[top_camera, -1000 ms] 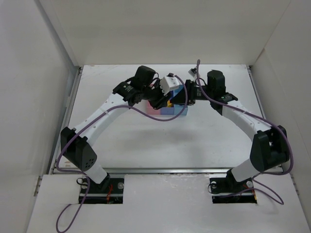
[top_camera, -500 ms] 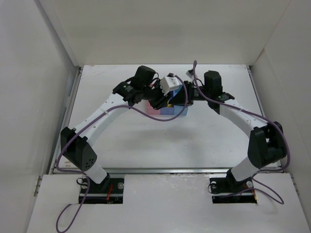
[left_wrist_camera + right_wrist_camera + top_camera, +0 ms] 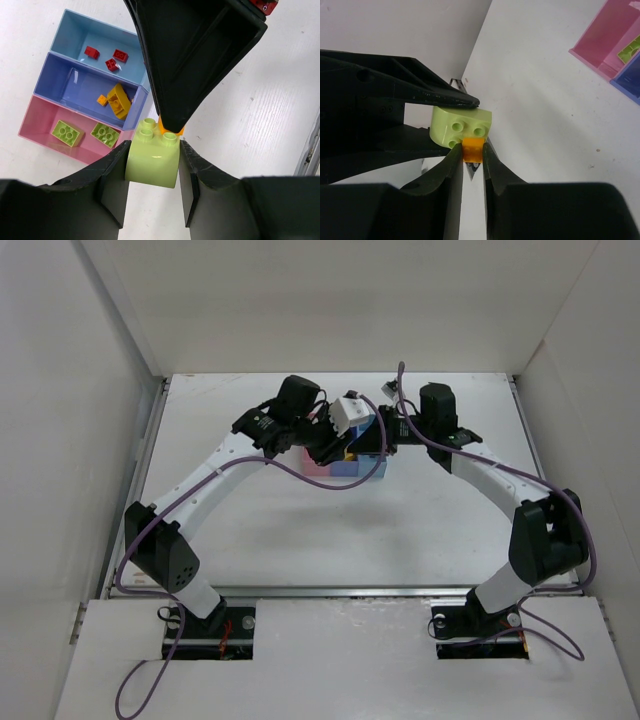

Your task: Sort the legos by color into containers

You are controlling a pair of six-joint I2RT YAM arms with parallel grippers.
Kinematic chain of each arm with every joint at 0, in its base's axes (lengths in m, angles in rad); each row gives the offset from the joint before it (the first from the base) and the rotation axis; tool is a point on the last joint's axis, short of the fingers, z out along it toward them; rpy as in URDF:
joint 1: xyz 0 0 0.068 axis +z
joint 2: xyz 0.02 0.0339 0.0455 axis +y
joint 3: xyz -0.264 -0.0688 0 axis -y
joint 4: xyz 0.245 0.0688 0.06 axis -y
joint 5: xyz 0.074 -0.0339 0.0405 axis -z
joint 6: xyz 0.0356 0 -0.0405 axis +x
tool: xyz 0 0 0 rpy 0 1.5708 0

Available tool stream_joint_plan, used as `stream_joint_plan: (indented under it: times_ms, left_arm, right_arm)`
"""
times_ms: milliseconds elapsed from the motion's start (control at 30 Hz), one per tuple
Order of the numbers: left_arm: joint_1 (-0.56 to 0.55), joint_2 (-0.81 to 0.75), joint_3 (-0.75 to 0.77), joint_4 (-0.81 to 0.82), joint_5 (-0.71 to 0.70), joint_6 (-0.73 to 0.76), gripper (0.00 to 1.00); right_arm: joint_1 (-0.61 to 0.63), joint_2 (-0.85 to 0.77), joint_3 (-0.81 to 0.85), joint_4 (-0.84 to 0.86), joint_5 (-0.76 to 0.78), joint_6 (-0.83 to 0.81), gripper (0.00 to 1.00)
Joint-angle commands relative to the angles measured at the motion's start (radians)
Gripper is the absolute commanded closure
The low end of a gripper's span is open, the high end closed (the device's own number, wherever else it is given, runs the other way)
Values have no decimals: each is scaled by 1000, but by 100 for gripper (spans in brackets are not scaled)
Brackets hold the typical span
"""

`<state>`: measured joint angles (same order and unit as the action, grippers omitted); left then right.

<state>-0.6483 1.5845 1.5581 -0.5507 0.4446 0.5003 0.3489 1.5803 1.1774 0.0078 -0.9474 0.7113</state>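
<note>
Item: lime-green brick (image 3: 461, 126), clamped in left gripper (image 3: 152, 162), held aloft near the bins (image 3: 60, 82).
Attached: small orange brick (image 3: 170, 131), pinched by right gripper (image 3: 471, 156), probably to pull the pair apart for sorting. The joint is partly hidden.

Legos (image 3: 105, 132) lie inside each of three containers (image 3: 40, 122) joined in a row.

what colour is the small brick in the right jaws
It's an orange brick, clearest in right wrist view.
</note>
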Motion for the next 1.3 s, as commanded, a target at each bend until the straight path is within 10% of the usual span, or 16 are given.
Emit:
stream_joint_plan:
  times_ms: [0,133,833,1267]
  left_arm:
    - [-7,-34,19,23,19,-8,100]
    - [-7,-34,19,23,9,-17,100]
    - [51,-66,-135,41,-162,66,100]
    - [154,202,-30,153,-162,-98,100]
  right_arm:
    - [9,6,45,34,-28,-9,80]
    - [9,-3,45,34,-37,-18,100]
    - [-119,-59,-73,24,70,-6,100]
    - [-24,313,418,-312,343,-202,100]
